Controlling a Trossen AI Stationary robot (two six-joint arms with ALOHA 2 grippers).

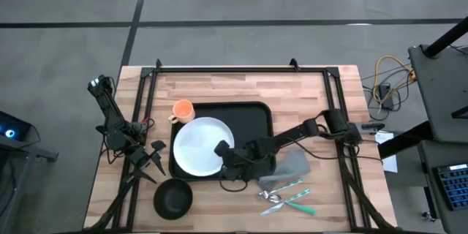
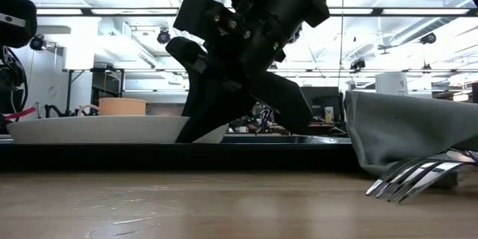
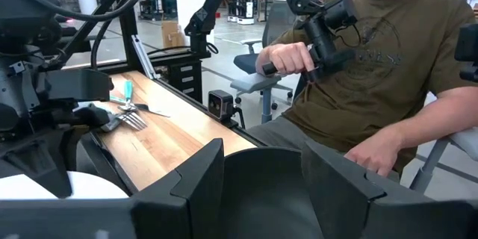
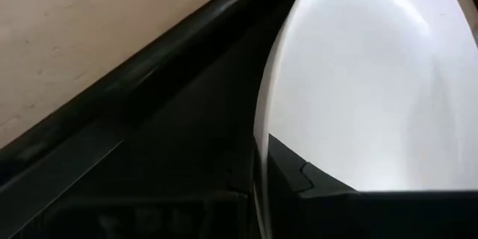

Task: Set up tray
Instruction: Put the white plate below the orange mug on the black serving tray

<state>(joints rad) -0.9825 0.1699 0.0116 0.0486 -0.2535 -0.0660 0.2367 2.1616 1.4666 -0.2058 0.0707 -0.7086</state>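
Tray (image 1: 256, 117) holds the white plate (image 1: 197, 142); my right gripper (image 1: 223, 151) pinches its rim, placing it. Next I'd release; left gripper (image 1: 150, 157) idles beside the tray, fingers apart.

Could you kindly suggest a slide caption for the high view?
Right pincer at the white plate's rim on the black tray; left pincer waits near the black bowl.
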